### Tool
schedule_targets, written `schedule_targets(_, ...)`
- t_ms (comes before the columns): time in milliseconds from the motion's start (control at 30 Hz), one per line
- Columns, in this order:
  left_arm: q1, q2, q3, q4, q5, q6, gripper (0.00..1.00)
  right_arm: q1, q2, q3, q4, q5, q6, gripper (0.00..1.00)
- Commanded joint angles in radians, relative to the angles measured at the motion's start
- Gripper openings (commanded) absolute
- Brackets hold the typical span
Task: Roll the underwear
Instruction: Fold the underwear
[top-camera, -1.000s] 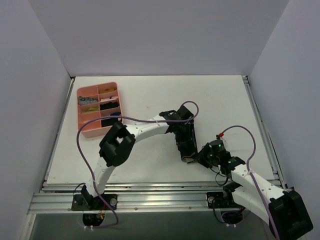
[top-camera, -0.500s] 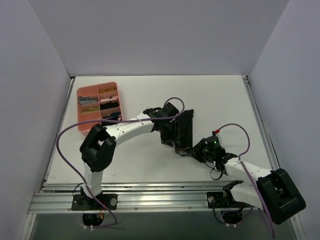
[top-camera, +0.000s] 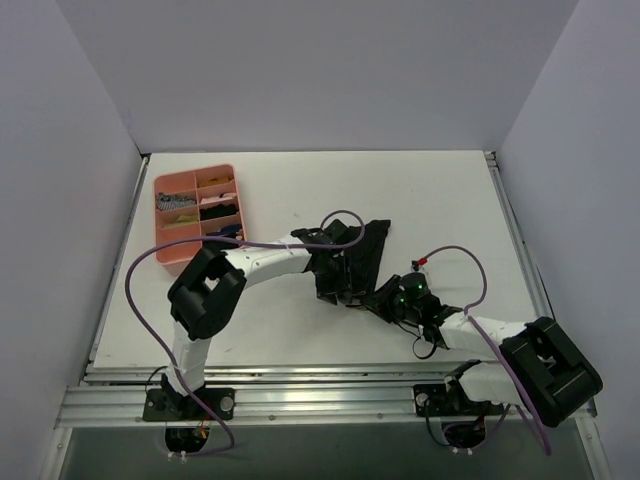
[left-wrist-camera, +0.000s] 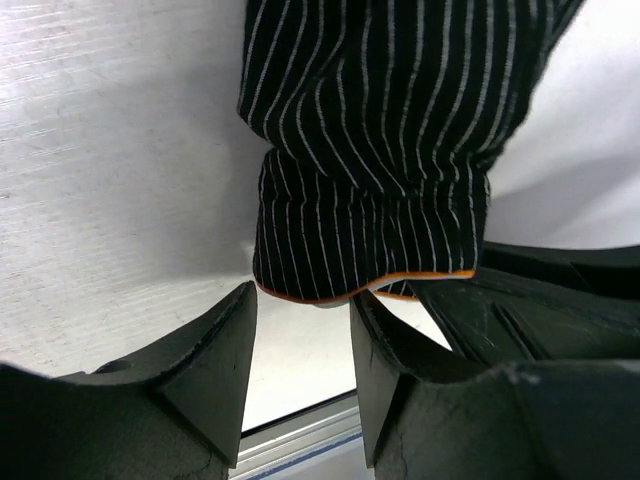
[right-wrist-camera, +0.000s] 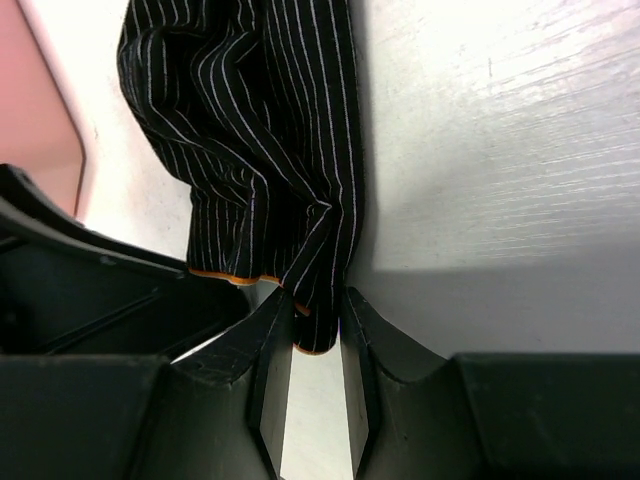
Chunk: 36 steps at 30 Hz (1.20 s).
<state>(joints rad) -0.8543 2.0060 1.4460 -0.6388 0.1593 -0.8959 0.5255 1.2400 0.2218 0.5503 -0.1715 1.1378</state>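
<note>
Your right gripper (right-wrist-camera: 315, 296), low in the centre of the overhead view, is pinched narrow on a folded corner of the underwear (top-camera: 368, 243), and the orange-edged hem pokes down between its fingers. Your left gripper (left-wrist-camera: 302, 296) sits just beside it to the left with its jaws apart. Bare table (top-camera: 450, 200) shows between them, and the hem lies right at their tips. The pinstriped black cloth stretches up from both toward mid-frame. Farther off, upper left, stands the pink tray (top-camera: 186, 266), well apart.
</note>
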Motion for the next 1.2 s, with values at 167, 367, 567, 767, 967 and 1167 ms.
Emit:
schedule_targets(167, -0.011, -0.114, -0.012, 0.022, -0.15, -0.058, 0.48, 0.011, 0.012, -0.01, 0.059, 0.026, 0.016, 0.22)
schedule_targets(367, -0.014, -0.116, 0.036, 0.119, -0.123, 0.0, 0.47, 0.014, 0.024, -0.018, 0.091, 0.021, 0.017, 0.22)
schedule_targets(567, -0.051, -0.078, 0.056, 0.142, -0.083, 0.031, 0.47, 0.016, 0.052, -0.006, 0.109, 0.018, 0.022, 0.22)
schedule_targets(767, -0.068, -0.02, 0.05, 0.175, -0.061, 0.035, 0.43, 0.022, 0.036, -0.019, 0.112, 0.024, 0.025, 0.23)
schedule_targets(967, -0.094, 0.036, 0.06, 0.177, -0.063, 0.034, 0.41, 0.025, 0.044, -0.029, 0.129, 0.024, 0.023, 0.23)
schedule_targets(1167, -0.097, 0.056, 0.056, 0.177, -0.069, 0.026, 0.27, 0.036, 0.049, -0.029, 0.131, 0.021, 0.022, 0.23)
